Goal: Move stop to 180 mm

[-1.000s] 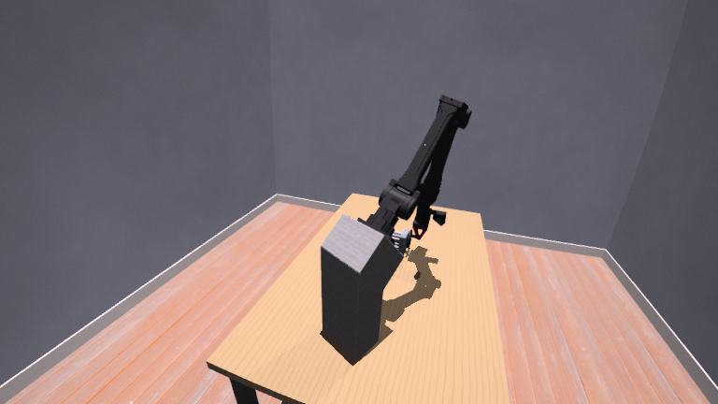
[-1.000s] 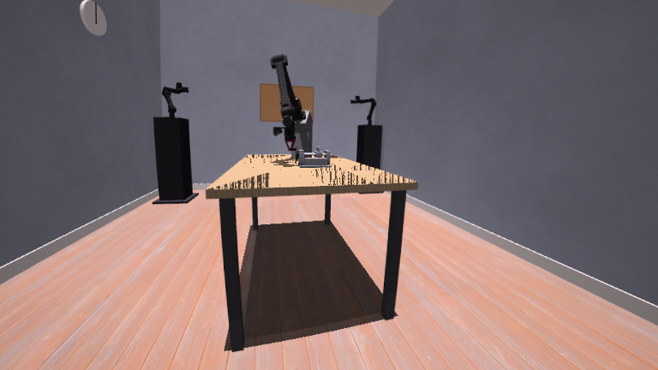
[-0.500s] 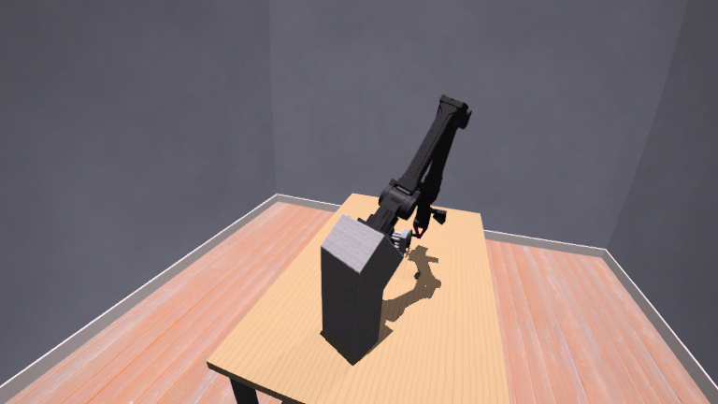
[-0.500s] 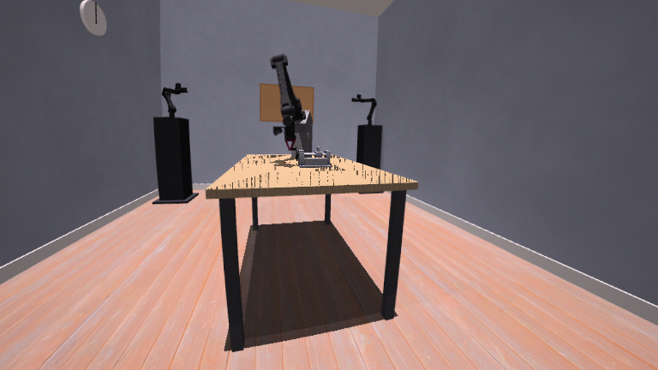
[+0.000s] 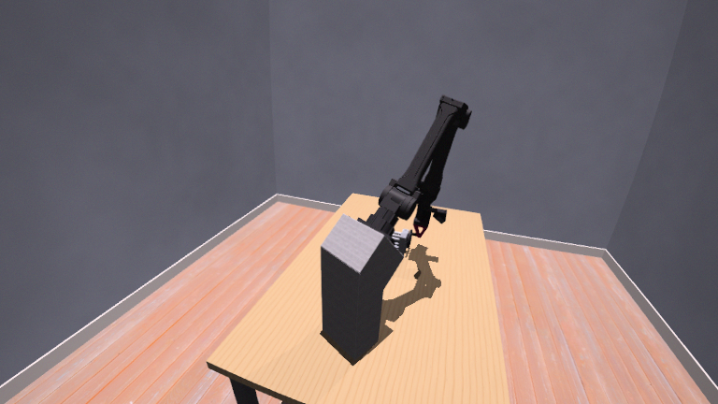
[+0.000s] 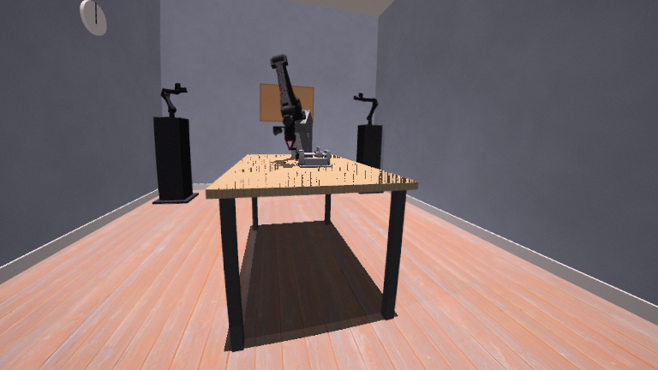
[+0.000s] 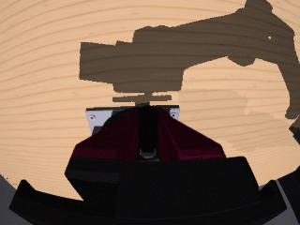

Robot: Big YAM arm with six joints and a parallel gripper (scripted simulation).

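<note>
The stop fixture (image 6: pixel 314 158) is a small grey rail with posts on the wooden table (image 6: pixel 310 174). In the top view only its grey handwheel end (image 5: pixel 403 239) shows, beside a tall grey box. My gripper (image 5: pixel 418 231) with dark red fingers points down at that end and is shut on the handwheel. It also shows in the exterior view (image 6: pixel 290 143), at the fixture's left end. In the wrist view the red fingers cover most of the handwheel; only a grey plate edge (image 7: pixel 100 118) shows behind them. The scale reading is not visible.
A tall grey box (image 5: pixel 353 294) stands on the table close to the fixture and the arm. Two black pedestals (image 6: pixel 171 158) (image 6: pixel 369 145) with small arms stand on the floor behind the table. The arm's shadow (image 7: pixel 187 56) lies on the table top.
</note>
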